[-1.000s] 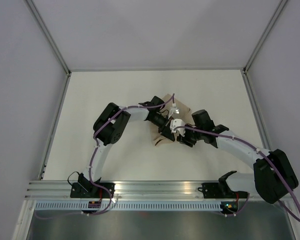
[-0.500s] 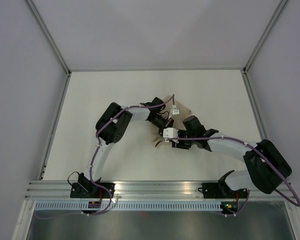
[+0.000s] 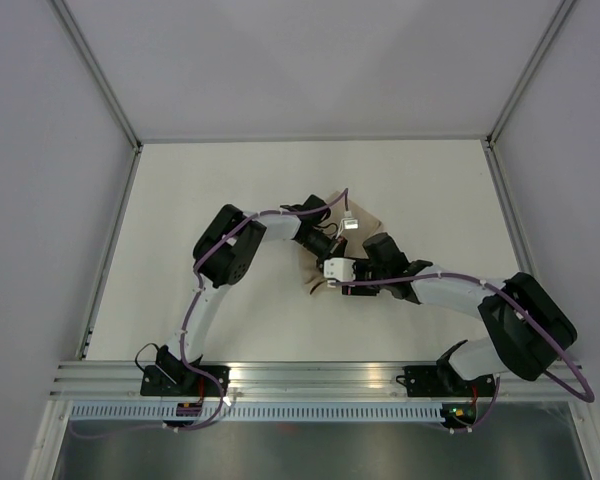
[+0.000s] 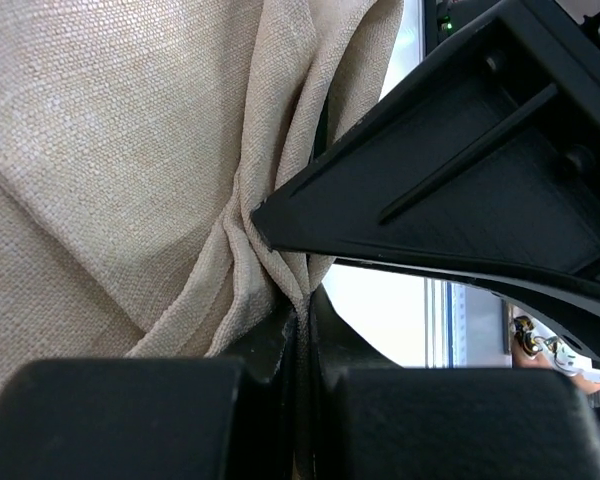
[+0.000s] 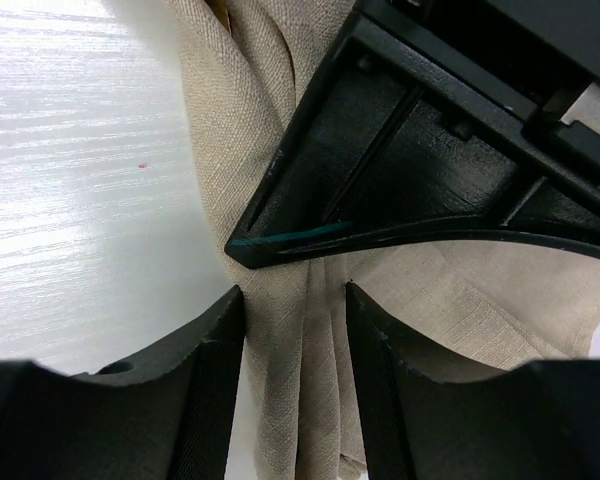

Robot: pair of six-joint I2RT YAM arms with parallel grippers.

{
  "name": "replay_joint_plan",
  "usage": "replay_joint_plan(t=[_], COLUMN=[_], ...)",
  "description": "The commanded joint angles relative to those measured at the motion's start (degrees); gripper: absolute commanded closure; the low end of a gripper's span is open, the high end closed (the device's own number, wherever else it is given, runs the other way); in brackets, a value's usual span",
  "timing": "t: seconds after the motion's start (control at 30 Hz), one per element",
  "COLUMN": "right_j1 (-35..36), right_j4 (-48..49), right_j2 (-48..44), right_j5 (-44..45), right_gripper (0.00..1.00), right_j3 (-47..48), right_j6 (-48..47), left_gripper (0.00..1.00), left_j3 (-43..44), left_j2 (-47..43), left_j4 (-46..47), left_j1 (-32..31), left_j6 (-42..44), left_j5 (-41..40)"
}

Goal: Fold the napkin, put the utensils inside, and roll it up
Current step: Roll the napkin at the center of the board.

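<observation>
The beige napkin (image 3: 368,217) lies bunched on the white table, mostly under both arms. My left gripper (image 3: 330,258) is shut on a pinched fold of it; in the left wrist view the cloth (image 4: 130,150) gathers into the closed jaws (image 4: 302,315). My right gripper (image 3: 338,283) is open; in the right wrist view its fingers straddle a pleated ridge of napkin (image 5: 230,110) without closing, the other gripper (image 5: 295,300) just above the left finger (image 5: 400,170). The right gripper's finger (image 4: 460,170) fills the upper right of the left wrist view. The knife is hidden.
White table (image 3: 210,190) with grey walls and metal posts around it. An aluminium rail (image 3: 310,375) runs along the near edge by the arm bases. The two grippers are tip to tip over the napkin.
My right arm has lowered its open gripper onto the napkin's near edge by the left gripper. The left arm has barely moved.
</observation>
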Motion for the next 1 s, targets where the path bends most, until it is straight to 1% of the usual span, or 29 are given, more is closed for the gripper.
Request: replay_joint_plan(t=[0.0,0.1,0.17,0.23,0.27,0.3,0.47,0.6,0.63,0.73,0.83,0.93,0.97], right_j1=[0.24,0.24,0.24,0.33,0.33,0.24,-0.63,-2.74,-3.79,-6.08,-8.19,-9.51,-9.69], right_j4=[-2.19,-5.71,-8.68,-11.67,-12.74,-13.7,-20.65,-28.03,-30.74,-35.14,-39.36,-42.79,-43.41], right_j2=[4.02,6.65,7.71,9.2,9.64,10.08,12.72,16.32,16.94,19.31,21.86,24.06,24.59], right_j5=[0.25,-0.81,-1.33,-2.3,-2.65,-3.0,-6.69,-11.17,-12.22,-15.48,-18.12,-19.62,-19.88], right_gripper=[0.5,0.56,0.62,0.65,0.69,0.71,0.83,0.87,0.88,0.88,0.89,0.89,0.89], right_j3=[0.16,1.57,2.62,3.76,4.2,4.56,7.98,13.15,13.96,16.94,19.76,21.87,22.4], right_j6=[-2.37,-3.08,-3.52,-3.78,-3.96,-4.13,-5.01,-6.42,-7.12,-8.7,-10.45,-11.6,-12.39], left_gripper=[0.98,0.94,0.92,0.91,0.91,0.9,0.84,0.76,0.73,0.69,0.64,0.64,0.63], left_j3=[-0.11,0.25,0.34,0.6,0.86,0.86,1.04,0.6,0.34,-1.68,-2.56,-3.62,-4.58], left_j2=[4.01,3.74,3.57,3.57,3.57,3.57,3.39,1.99,1.46,-1.43,-4.33,-7.06,-7.85], left_j4=[-3.22,-3.4,-3.4,-3.58,-3.66,-3.66,-3.66,-2.96,-2.09,2.11,4.41,6.0,7.74], left_j1=[-0.23,0.12,0.21,0.38,0.47,0.65,1.18,1.7,1.7,1.88,2.14,2.23,2.23], left_j6=[2.22,2.49,2.57,2.49,2.49,2.4,2.22,1.52,1.26,-1.37,-3.22,-4.8,-5.42], left_j5=[-6.7,-5.73,-5.55,-5.47,-5.38,-5.2,-4.32,-3.8,-3.79,-4.41,-4.5,-7.3,-10.27])
